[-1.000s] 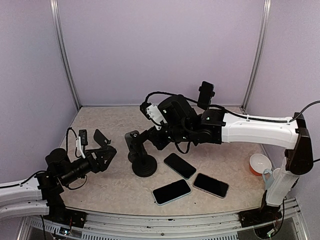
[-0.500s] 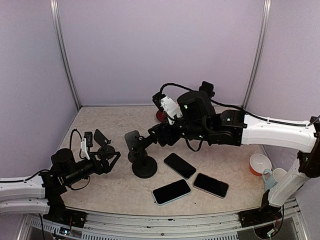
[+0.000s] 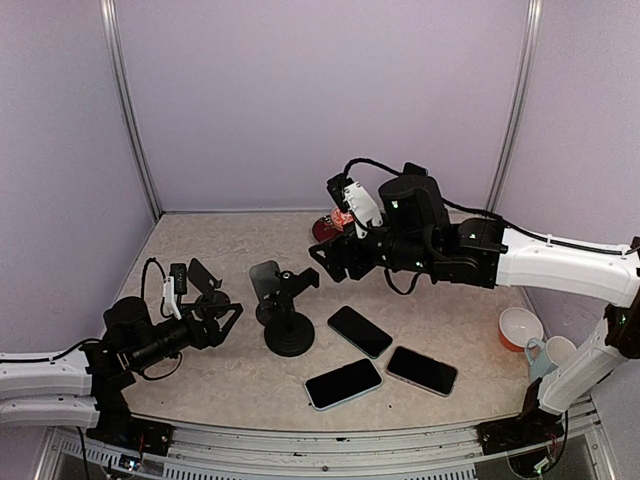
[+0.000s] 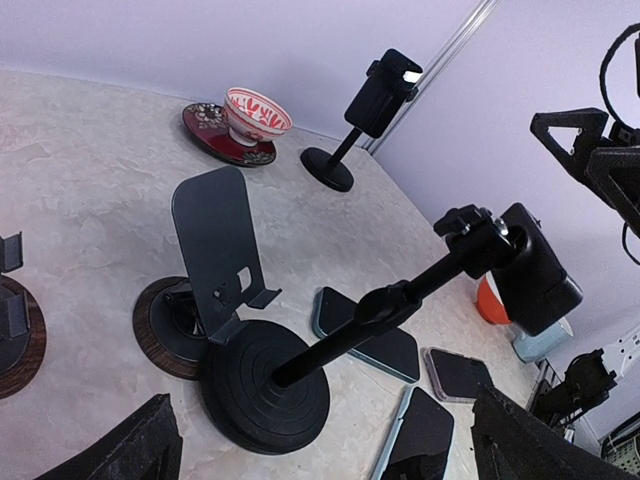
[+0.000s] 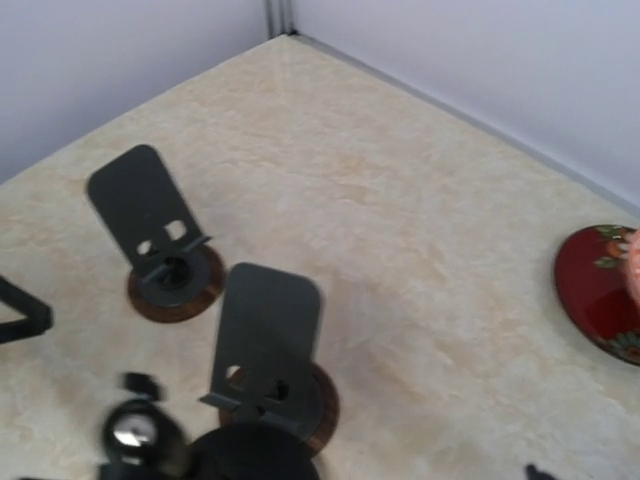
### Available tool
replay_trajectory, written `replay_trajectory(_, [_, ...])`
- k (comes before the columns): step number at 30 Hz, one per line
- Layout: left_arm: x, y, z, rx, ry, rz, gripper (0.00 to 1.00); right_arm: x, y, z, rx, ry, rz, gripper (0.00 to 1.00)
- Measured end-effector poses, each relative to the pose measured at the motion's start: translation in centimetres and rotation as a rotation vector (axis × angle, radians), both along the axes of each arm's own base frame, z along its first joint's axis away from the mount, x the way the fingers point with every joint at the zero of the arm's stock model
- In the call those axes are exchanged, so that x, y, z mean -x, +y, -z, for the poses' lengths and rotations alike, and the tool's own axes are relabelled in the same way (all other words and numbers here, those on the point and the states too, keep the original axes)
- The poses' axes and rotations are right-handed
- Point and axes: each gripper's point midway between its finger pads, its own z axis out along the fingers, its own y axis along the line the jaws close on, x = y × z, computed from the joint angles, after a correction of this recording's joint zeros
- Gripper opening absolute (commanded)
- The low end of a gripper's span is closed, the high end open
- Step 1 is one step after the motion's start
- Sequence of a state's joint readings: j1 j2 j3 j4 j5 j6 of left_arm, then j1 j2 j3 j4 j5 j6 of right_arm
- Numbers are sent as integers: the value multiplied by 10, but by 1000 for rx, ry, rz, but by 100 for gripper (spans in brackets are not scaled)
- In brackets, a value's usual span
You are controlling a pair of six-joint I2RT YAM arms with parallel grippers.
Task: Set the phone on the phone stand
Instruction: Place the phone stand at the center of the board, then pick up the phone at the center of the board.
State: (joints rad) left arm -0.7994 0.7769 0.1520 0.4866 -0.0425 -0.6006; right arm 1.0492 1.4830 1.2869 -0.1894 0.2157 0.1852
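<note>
The round-based clamp stand (image 3: 288, 325) blocks the straight path from my left gripper (image 3: 215, 312) to the phones (image 3: 360, 331). Its arm slants up toward my right gripper (image 3: 318, 265), and a plate stand (image 4: 215, 250) sits just behind it. The table (image 3: 220, 240) lies open at the back left.

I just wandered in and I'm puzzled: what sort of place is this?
Likely a robot test booth: a left arm and right arm fixed at the table edge, plain lilac walls all round, and three phones laid beside stands.
</note>
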Motion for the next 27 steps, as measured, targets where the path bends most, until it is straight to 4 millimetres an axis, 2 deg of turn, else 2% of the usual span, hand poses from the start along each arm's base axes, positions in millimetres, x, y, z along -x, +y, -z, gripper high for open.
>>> replay_trajectory(15, [-2,1,1,-9,-2,-10,99,1,9,17,26,28,-48,88])
replay_trajectory(27, [-6,-3,17,-48,35,-13,99,-2,12,28,34,49,-67,88])
